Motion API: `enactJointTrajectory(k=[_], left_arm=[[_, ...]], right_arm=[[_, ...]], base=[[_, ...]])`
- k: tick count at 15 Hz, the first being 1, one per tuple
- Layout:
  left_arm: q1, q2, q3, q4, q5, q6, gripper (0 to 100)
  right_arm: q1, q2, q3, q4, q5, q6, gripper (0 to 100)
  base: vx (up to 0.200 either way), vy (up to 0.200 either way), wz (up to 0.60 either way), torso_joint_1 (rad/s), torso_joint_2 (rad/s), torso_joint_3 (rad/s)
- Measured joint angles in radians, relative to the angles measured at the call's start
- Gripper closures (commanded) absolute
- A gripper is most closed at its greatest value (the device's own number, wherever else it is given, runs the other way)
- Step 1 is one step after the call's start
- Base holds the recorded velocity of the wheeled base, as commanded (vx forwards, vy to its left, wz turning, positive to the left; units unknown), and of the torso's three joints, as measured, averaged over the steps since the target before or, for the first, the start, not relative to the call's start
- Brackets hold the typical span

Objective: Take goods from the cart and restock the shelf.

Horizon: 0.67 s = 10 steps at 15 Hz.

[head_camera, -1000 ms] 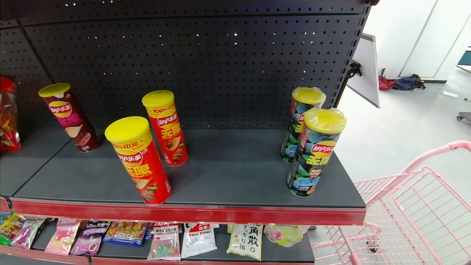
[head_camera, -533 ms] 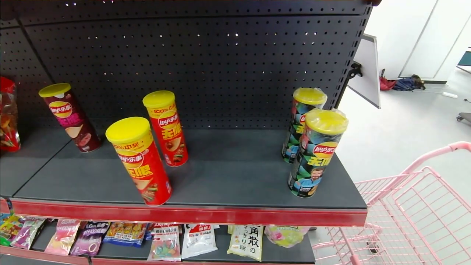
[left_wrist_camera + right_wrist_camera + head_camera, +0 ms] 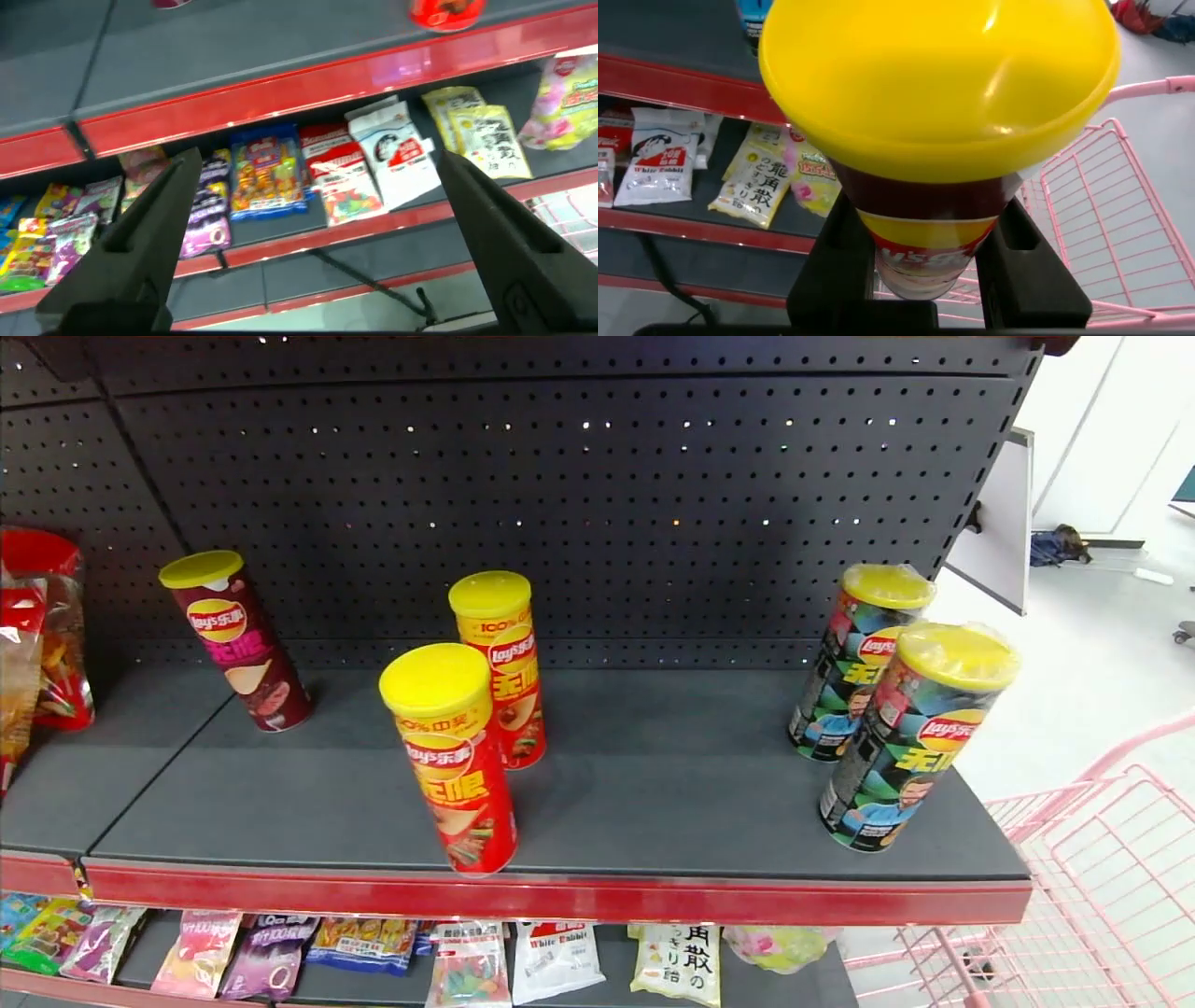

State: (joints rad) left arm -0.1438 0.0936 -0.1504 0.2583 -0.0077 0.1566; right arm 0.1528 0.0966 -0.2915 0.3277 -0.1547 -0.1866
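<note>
The shelf (image 3: 653, 784) is the biggest thing before me, with a wide bare stretch of board mid-row. The pink cart (image 3: 1134, 747) stands off its right end. Upright on the board are a maroon canister (image 3: 238, 639) at the left, two red canisters (image 3: 453, 756) in the middle and two green-black canisters (image 3: 910, 737) at the right. My right gripper (image 3: 934, 252) is clamped around the body of a yellow-lidded chip canister (image 3: 938, 75), just below its lid and above the cart. I judge the tube light, stiff but crushable, slick-sided and tippy, so I hold the body, never the lid. My left gripper (image 3: 318, 243) is spread wide, holding nothing.
</note>
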Motion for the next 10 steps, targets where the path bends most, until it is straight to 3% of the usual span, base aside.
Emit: enactJointTrajectory(k=[10], left_arm=[[0.000,0.000,0.000,-0.001,0.001,0.000,0]], right_arm=[[0.000,-0.001,-0.005,0.000,-0.003,0.000,100]], base=[[0.000,0.200,0.00,0.003,0.00,0.004]])
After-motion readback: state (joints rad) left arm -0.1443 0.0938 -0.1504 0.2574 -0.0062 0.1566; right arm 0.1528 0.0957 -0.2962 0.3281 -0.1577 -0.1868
